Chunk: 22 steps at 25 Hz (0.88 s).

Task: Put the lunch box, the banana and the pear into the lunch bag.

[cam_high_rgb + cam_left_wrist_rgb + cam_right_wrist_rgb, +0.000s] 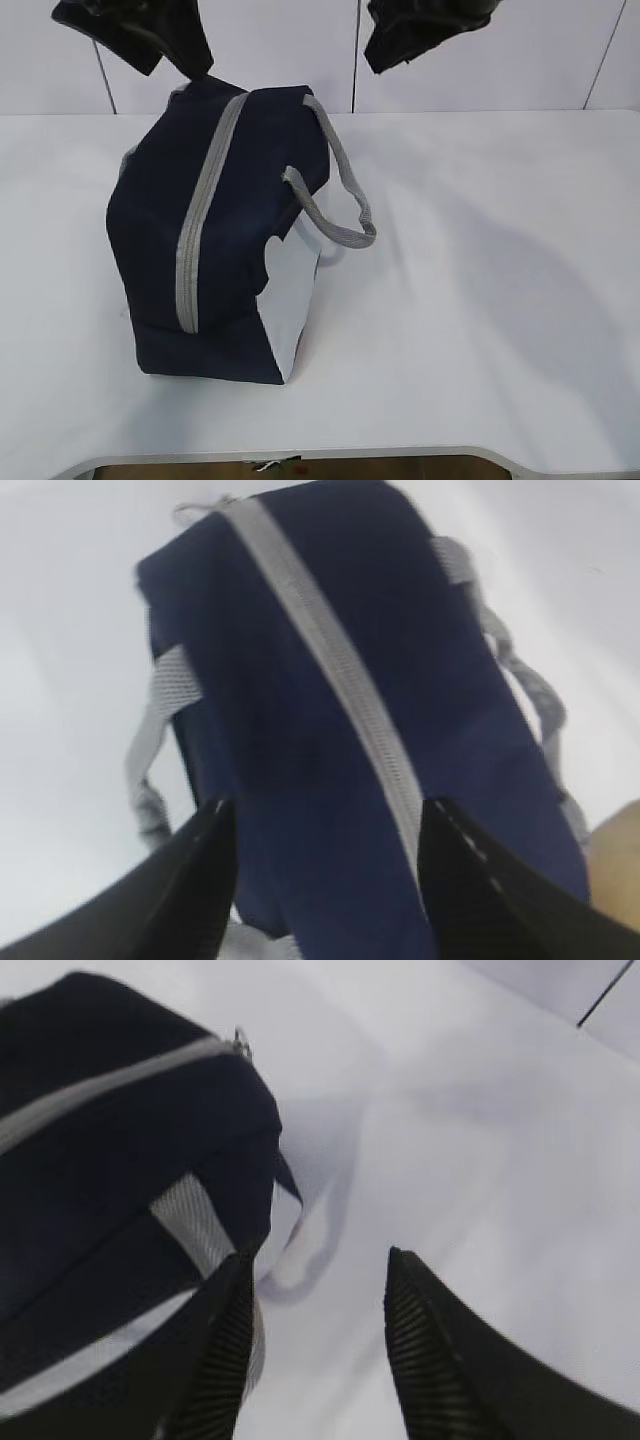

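Observation:
The navy-blue lunch bag (pixel 230 230) stands on the white table (pixel 480 300) left of centre. Its grey zipper (pixel 200 220) runs shut along the top and down the near end. One grey handle (pixel 340 200) loops out on the right. My left gripper (pixel 195 62) hangs just above the bag's far top corner. In the left wrist view it (pixel 328 810) is open, with the bag (pixel 300 730) below the gap. My right gripper (pixel 390 55) is raised to the bag's right. It (pixel 320 1255) is open over bare table beside the bag (pixel 100 1140). The lunch box, the banana and the pear are out of view.
The table's front edge (pixel 400 455) runs along the bottom of the exterior view, and a white panelled wall (pixel 500 60) stands behind. A blurred tan patch (pixel 615 865) shows at the right edge of the left wrist view; I cannot tell what it is.

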Available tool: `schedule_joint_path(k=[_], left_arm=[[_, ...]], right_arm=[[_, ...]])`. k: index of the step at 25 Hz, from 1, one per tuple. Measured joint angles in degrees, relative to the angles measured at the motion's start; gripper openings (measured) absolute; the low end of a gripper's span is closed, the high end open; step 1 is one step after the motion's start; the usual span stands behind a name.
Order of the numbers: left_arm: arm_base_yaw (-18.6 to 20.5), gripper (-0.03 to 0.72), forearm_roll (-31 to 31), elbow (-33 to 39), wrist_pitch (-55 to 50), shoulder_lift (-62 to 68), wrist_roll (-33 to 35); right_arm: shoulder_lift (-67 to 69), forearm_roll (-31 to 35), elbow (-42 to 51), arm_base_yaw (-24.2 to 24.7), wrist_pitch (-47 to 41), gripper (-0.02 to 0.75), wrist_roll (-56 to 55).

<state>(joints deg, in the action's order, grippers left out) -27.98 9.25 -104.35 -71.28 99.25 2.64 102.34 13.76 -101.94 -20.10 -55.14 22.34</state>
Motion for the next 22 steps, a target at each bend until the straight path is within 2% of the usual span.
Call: schedule_joint_path(k=[3, 10, 16, 22], left_arm=[[0.85, 0.438, -1.38, -0.09, -0.17, 0.0, -3.66], [5.99, 0.435, 3.29, -0.23, -0.21, 2.36, -4.69], [6.42, 0.369, 7.81, -0.23, -0.21, 5.56, -4.04], [6.47, 0.332, 8.36, -0.23, 0.01, 10.32, -2.64]], right_arm=[[-0.69, -1.02, 0.0, 0.0, -5.88, 0.37, -1.21], [-1.09, -2.58, 0.0, 0.0, -13.9, 0.37, -4.15], [-2.12, -5.29, -0.03, 0.0, -16.11, 0.37, -4.62], [-3.44, -8.43, -0.03, 0.0, -16.34, 0.346, -5.25]])
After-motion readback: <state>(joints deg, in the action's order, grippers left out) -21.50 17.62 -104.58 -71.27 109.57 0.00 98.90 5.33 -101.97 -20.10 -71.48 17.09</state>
